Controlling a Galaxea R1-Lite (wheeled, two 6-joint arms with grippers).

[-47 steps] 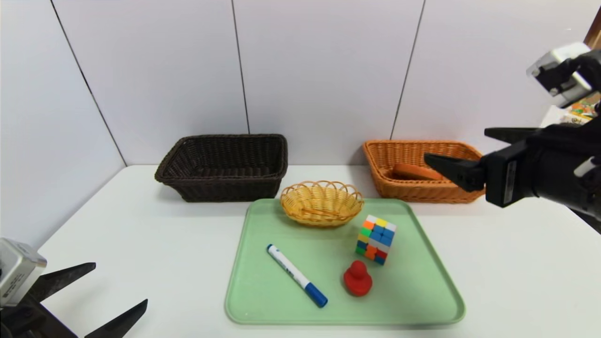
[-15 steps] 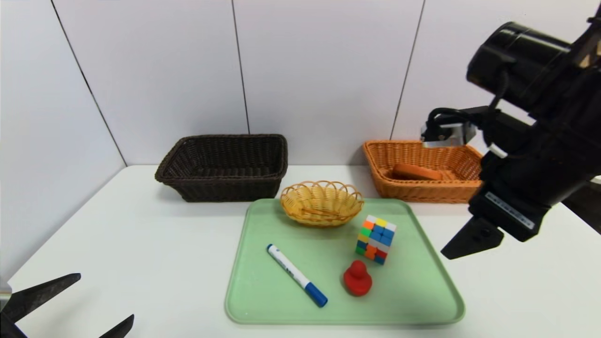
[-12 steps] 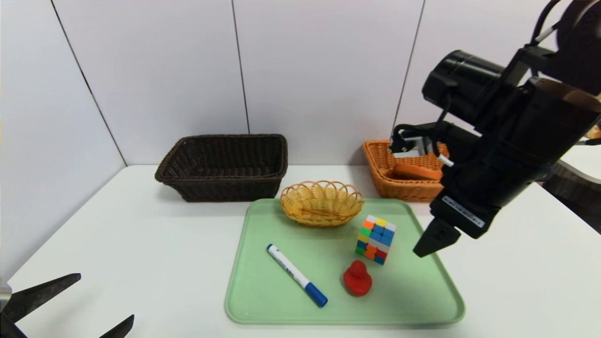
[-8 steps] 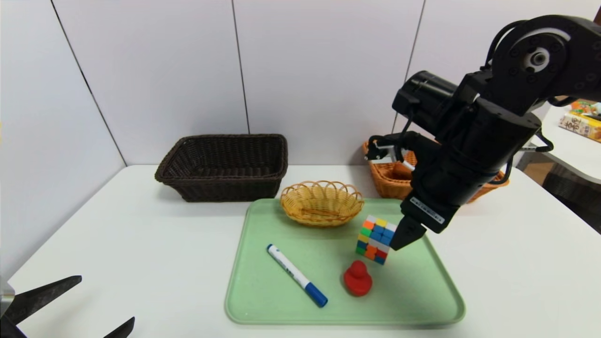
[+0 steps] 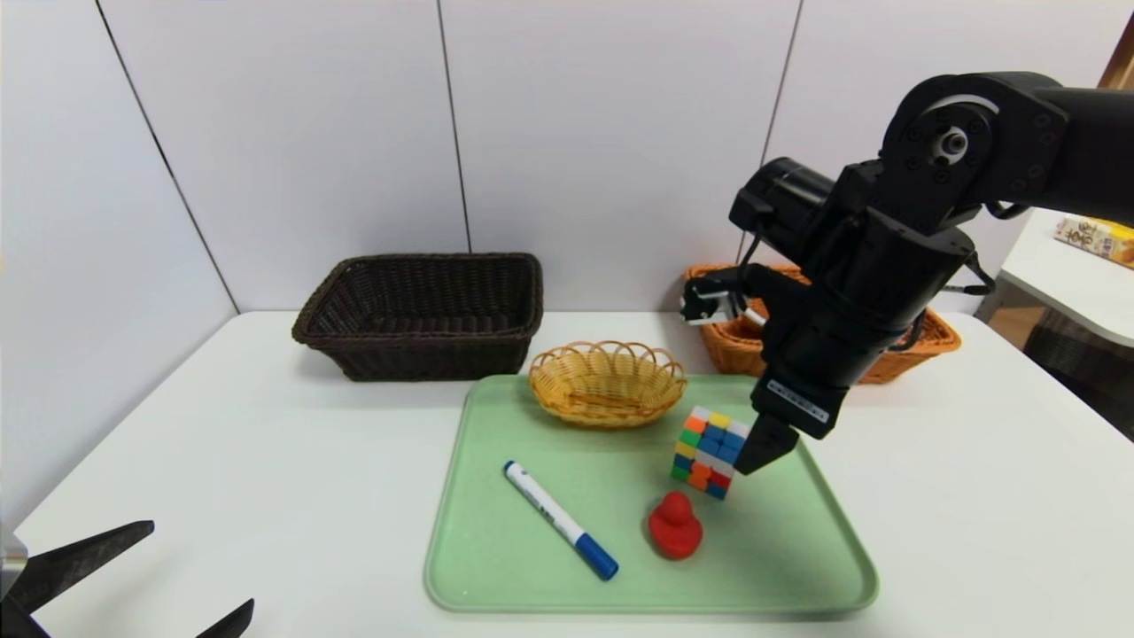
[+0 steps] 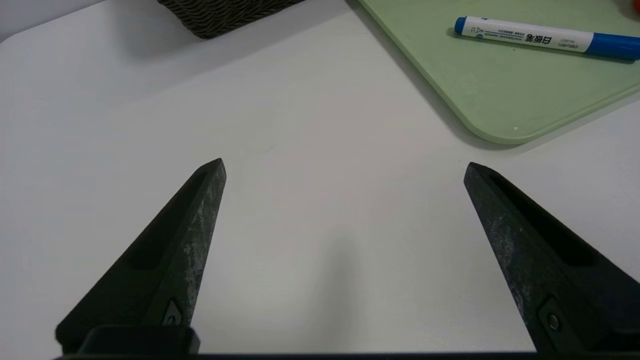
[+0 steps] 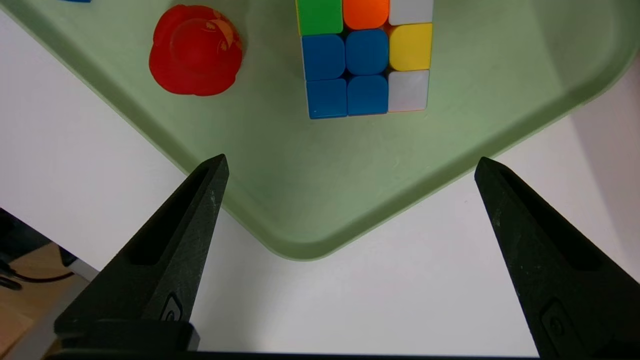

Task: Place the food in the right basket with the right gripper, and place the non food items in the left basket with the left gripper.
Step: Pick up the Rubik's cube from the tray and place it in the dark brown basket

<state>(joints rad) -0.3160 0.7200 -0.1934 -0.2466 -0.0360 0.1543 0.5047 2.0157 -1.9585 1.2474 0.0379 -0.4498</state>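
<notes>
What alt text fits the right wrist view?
Open right gripper hangs empty above the near corner of the green tray, fingers apart. On the tray beyond lie a puzzle cube and a red duck; white table below.

The right gripper (image 5: 764, 454) has swung in from beside the right basket (image 5: 926, 341), turned to point steeply down, and dropped over the tray (image 5: 496, 567) to hang just beside the cube (image 5: 709, 450), jaws wide; its arm now hides most of that basket; the left gripper (image 5: 133, 576) has sunk lower at the near corner.
</notes>
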